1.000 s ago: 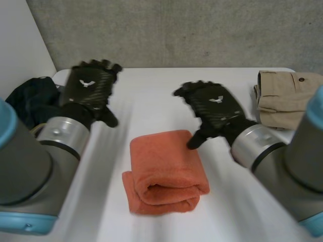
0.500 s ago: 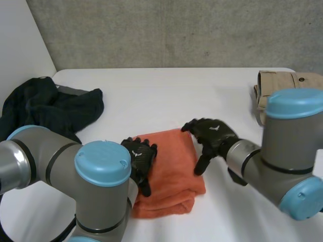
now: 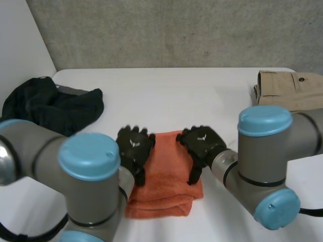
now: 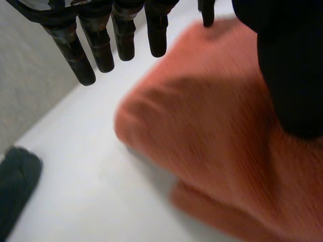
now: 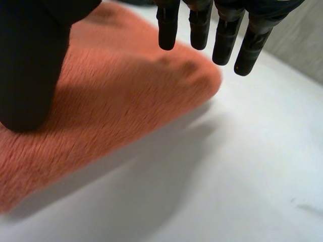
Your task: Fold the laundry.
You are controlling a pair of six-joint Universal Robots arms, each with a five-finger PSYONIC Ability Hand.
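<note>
A folded orange towel lies on the white table near its front. My left hand hovers over the towel's left edge, fingers straight and open. My right hand is over the towel's right edge, also open. In the left wrist view the straight fingers reach past the orange towel with the thumb above the cloth. In the right wrist view the fingers hang above the orange towel near its corner, and the thumb rests on the pile.
A dark crumpled garment lies at the table's left side, its edge also in the left wrist view. Folded beige trousers sit at the back right. A grey wall runs behind the table.
Both arms have moved down from higher above the table. Both hands have come down onto the towel's two side edges, fingers still straight.
</note>
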